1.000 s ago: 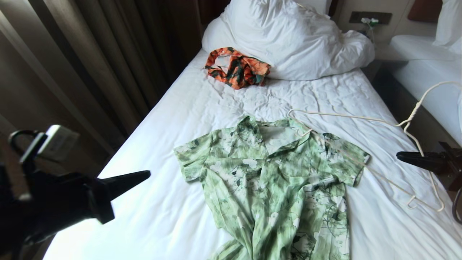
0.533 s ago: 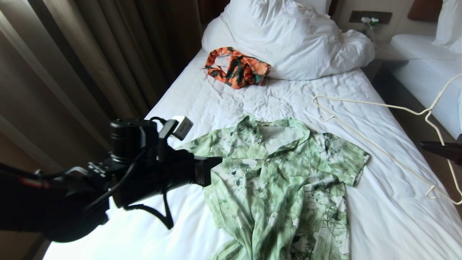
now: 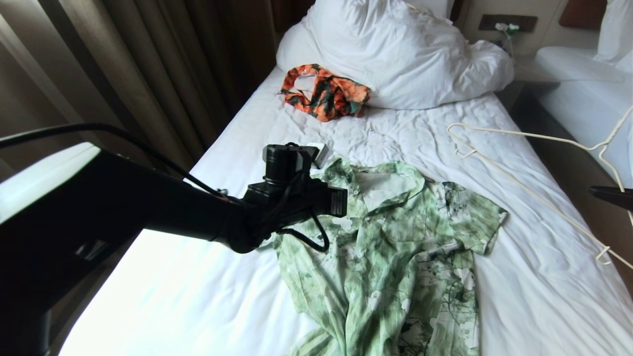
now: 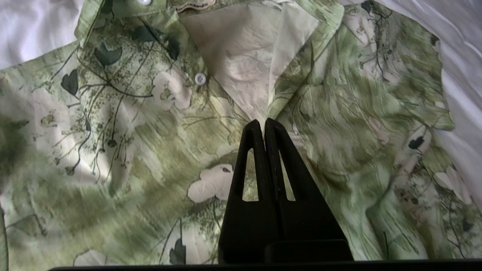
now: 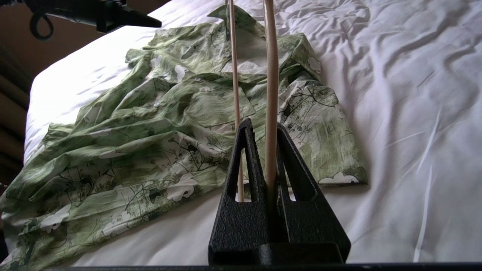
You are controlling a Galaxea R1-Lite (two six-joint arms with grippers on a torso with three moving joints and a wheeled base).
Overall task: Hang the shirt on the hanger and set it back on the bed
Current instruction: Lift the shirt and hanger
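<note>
At the centre of the bed, toward six o'clock in the head view, the shirt lies flat on its back, collar pointing to twelve o'clock, front placket buttoned low down and the neck open in a V. It looks thin and limp, light enough to bunch or drag with any pull, so it should be taken by a doubled edge: the collar band or the placket beside the top button, where a pinch would get more than one layer.

Over the collar hangs the left gripper, fingers pressed together and empty, tips just above the bottom of the V. They would have to part before taking cloth.

Out at three o'clock from the shirt, the hanger is held off the sheet by the right gripper, fingers clamped on one of its thin cream rods. The wire looks stiff yet springy and smooth, so it may swivel in that narrow pinch; its far shoulder tip points back toward the collar.

Farther off, at twelve o'clock, a crumpled orange garment rests against a bunched white duvet, and a second bed stands at two o'clock.
</note>
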